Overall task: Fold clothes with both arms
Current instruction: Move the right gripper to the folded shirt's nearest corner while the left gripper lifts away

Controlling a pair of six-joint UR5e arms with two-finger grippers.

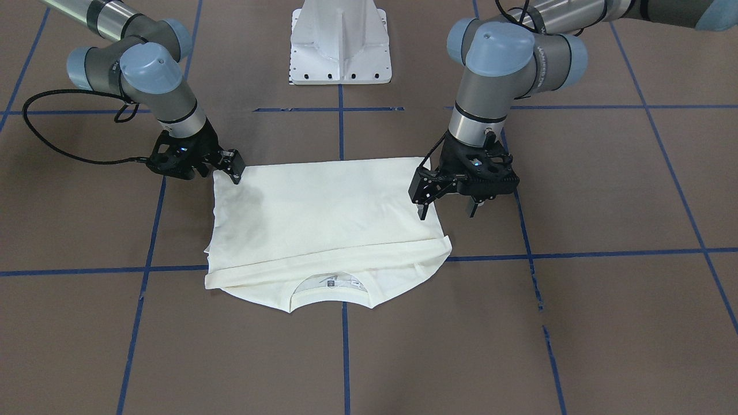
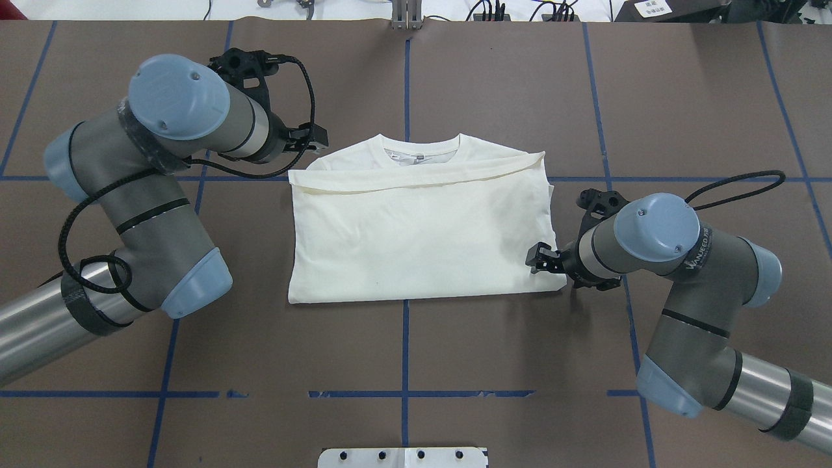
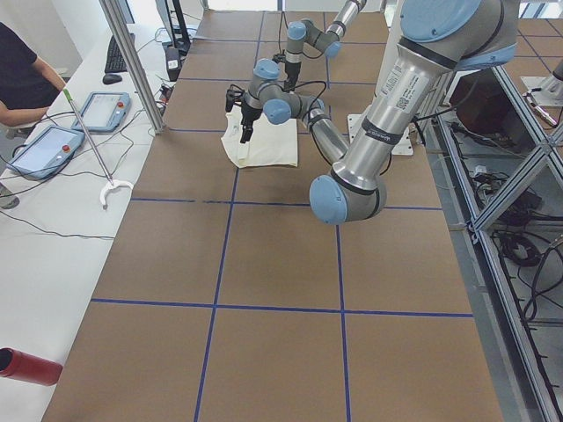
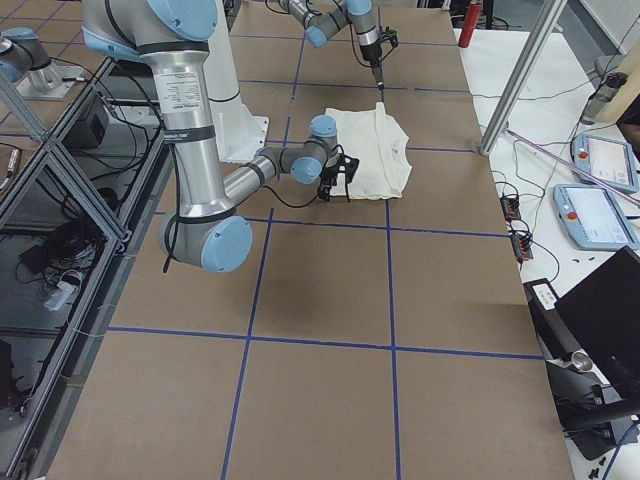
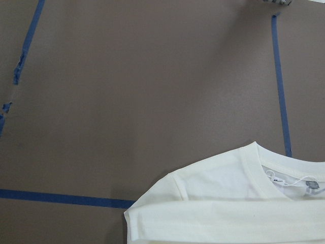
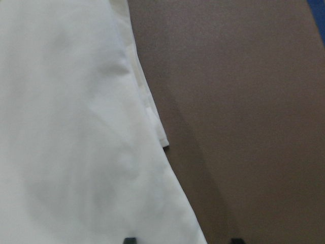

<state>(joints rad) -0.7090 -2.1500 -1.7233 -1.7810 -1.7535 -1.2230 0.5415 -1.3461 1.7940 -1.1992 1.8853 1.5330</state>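
1. The cream-white short-sleeved cotton T-shirt (image 2: pixel 416 240) lies plain side up in the middle of the brown table with blue tape lines (image 2: pixel 585 97). It is folded to a rectangle, with its collar away from the robot and its long axis running from arm to arm.
2. The black two-finger right gripper (image 2: pixel 538 259) sits low by the shirt's near right corner. Its jaws are parted astride the side edge and grip nothing.
3. The black two-finger left gripper (image 1: pixel 447 208) hangs by the far left shoulder corner, spread wide and empty. It seems to sit higher, so the right gripper is probably closer to a grasp.
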